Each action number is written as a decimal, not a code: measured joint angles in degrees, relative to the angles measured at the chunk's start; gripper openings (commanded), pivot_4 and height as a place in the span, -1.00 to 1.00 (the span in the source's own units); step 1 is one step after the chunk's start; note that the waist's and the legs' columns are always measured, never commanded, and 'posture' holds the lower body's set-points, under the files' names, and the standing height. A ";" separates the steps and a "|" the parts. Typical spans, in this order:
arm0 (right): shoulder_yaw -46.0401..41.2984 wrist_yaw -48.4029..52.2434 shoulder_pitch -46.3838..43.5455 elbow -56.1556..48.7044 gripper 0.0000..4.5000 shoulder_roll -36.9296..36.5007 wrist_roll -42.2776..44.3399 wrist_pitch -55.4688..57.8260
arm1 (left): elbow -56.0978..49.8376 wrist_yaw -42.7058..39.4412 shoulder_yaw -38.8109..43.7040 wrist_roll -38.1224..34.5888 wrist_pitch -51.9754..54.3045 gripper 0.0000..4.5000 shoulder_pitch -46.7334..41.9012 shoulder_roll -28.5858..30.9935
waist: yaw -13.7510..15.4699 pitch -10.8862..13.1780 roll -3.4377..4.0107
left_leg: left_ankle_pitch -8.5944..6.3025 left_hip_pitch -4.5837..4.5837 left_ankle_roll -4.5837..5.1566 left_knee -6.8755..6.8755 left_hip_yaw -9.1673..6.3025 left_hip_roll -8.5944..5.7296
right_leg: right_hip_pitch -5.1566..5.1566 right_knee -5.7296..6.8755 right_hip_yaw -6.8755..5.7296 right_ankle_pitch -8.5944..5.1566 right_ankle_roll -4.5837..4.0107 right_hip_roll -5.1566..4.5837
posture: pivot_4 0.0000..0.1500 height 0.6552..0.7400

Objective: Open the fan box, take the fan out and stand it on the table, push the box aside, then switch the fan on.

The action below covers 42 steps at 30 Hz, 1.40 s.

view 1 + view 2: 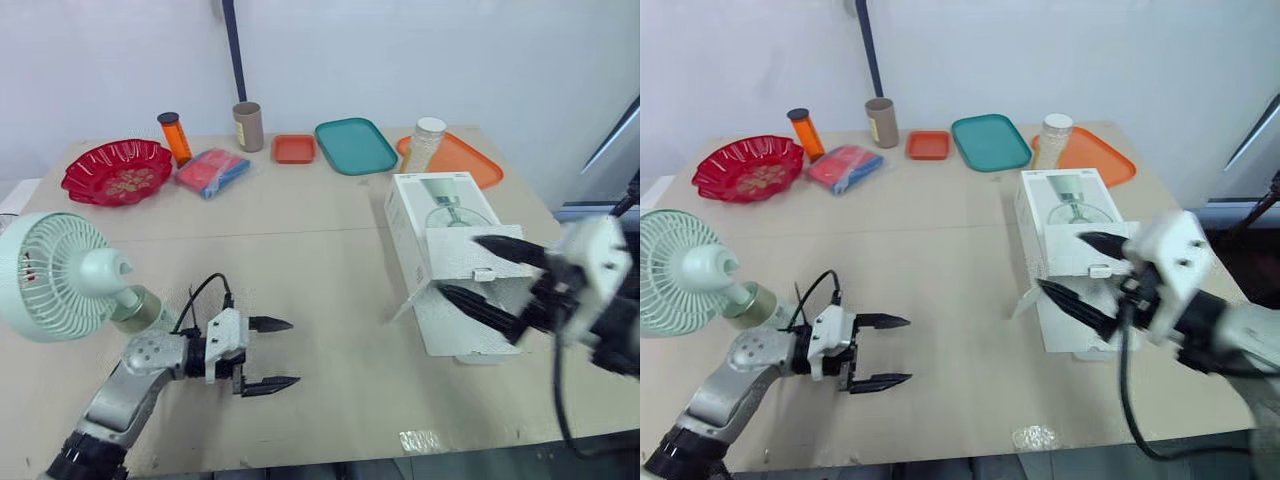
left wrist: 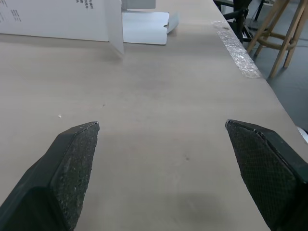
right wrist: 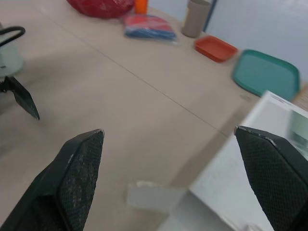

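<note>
Head: tan table (image 1: 300, 200), white wall (image 1: 400, 60); fan box (image 1: 415, 215) lies open, fan (image 1: 55, 275) stands left of it. My left pincer (image 1: 293, 352) gapes between them; right pincer (image 1: 458, 265) spread at box's flaps. Left wrist: stools (image 2: 275, 45), grey floor (image 2: 288, 91) past box. Right wrist: teal tray (image 3: 264, 74) beyond box.

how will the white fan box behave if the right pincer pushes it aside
Probably light: the fan is already out on the table, so the white box is likely empty and should slide easily. Its open flap is thin card and would likely fold if the right pincer pushes there. Lying flat, it seems unlikely to tip.
</note>
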 measured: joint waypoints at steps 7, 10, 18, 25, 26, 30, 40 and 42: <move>27.76 0.50 -15.88 22.15 0.97 7.48 -10.94 -16.57 | -6.84 7.68 4.95 3.38 -6.04 1.00 3.77 -0.08 | 0.15 0.02 0.00 | 0.00 -0.13 -0.01 0.00 -0.04 -0.03 | -0.23 0.01 -0.05 0.01 -0.01 -0.10 | 1.00 1.00; 32.93 2.08 -18.04 28.70 0.97 9.71 -13.97 -22.05 | -7.72 10.47 7.33 5.18 -8.43 1.00 4.76 -0.05 | 0.30 0.03 -0.02 | 0.00 -0.15 -0.01 0.00 -0.05 -0.06 | -0.24 0.00 -0.07 0.02 0.00 -0.15 | 1.00 1.00; 40.81 4.95 -23.46 41.52 0.97 17.16 -18.85 -31.89 | -15.60 16.16 13.66 8.71 -11.07 1.00 9.65 1.76 | 0.09 0.04 0.00 | 0.01 -0.15 -0.02 0.00 -0.08 -0.06 | -0.27 0.04 -0.09 0.04 -0.01 -0.16 | 1.00 1.00; 42.39 4.33 -28.17 51.37 0.97 21.16 -22.44 -35.70 | -28.15 18.81 20.38 -0.84 0.73 1.00 18.55 5.06 | -0.10 0.06 0.00 | 0.01 -0.15 -0.02 -0.02 -0.07 -0.02 | -0.32 0.09 -0.10 0.05 -0.03 -0.14 | 1.00 1.00; 42.53 4.42 -28.57 52.17 0.97 21.74 -22.84 -36.12 | -29.99 19.18 22.05 -2.85 2.81 1.00 20.56 5.25 | -0.10 0.06 0.01 | 0.01 -0.15 -0.02 -0.01 -0.06 -0.03 | -0.32 0.09 -0.09 0.05 -0.04 -0.14 | 1.00 1.00; 42.59 4.87 -29.00 53.36 0.97 22.01 -23.42 -36.62 | -34.04 21.49 26.97 -7.92 7.09 1.00 24.38 5.08 | -0.03 0.06 0.00 | 0.01 -0.15 -0.02 0.01 -0.07 -0.05 | -0.29 0.09 -0.09 0.05 -0.03 -0.16 | 1.00 1.00; 42.58 5.73 -29.14 56.02 0.97 23.24 -23.83 -37.55 | -40.68 26.35 36.87 -9.38 7.70 1.00 30.75 0.32 | -0.07 0.07 0.01 | 0.01 -0.13 -0.03 0.00 -0.05 -0.03 | -0.28 0.08 -0.07 0.07 -0.06 -0.11 | 1.00 1.00; 42.58 5.67 -29.69 57.30 0.97 23.85 -23.93 -37.93 | -41.56 27.92 37.09 -9.40 7.78 1.00 30.38 -0.44 | -0.07 0.07 0.01 | 0.01 -0.13 -0.04 0.00 -0.03 -0.03 | -0.29 0.08 -0.07 0.07 -0.06 -0.11 | 1.00 1.00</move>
